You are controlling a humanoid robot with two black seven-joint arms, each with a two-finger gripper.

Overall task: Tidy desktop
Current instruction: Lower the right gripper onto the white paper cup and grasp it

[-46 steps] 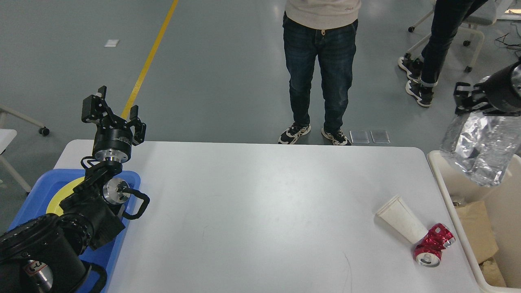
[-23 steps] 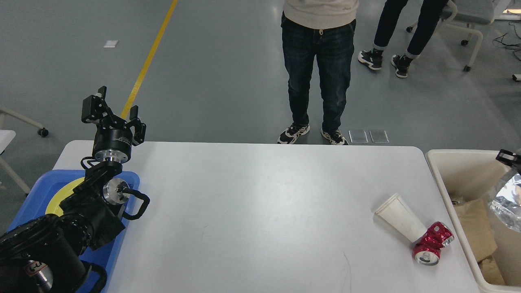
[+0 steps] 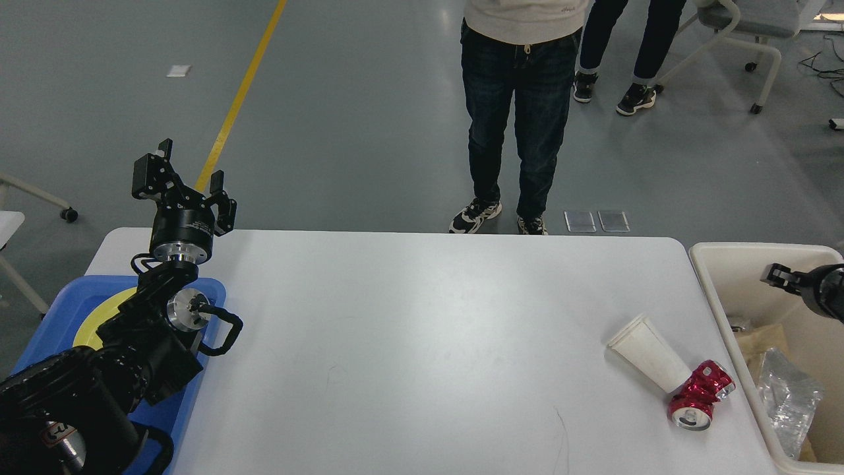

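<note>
The white desktop (image 3: pixel 409 343) fills the middle of the head view. A white paper cup (image 3: pixel 649 361) lies on its side near the right front, touching a crushed red can (image 3: pixel 700 396). My left gripper (image 3: pixel 186 173) is open and empty, raised above the desktop's far left corner. My right gripper (image 3: pixel 783 276) shows only at the right edge, above the cream bin (image 3: pixel 715 264); its fingers cannot be told apart. A crumpled silver foil bag (image 3: pixel 786 394) lies inside the bin, free of the gripper.
A blue tray (image 3: pixel 46 330) with a yellow plate (image 3: pixel 99 315) sits at the left under my left arm. Brown paper (image 3: pixel 758 340) lies in the bin. A person (image 3: pixel 517 105) stands at the far edge, another behind.
My right gripper came down from high on the right to above the bin, and the foil bag it held now lies in the bin. The left arm has not moved.
</note>
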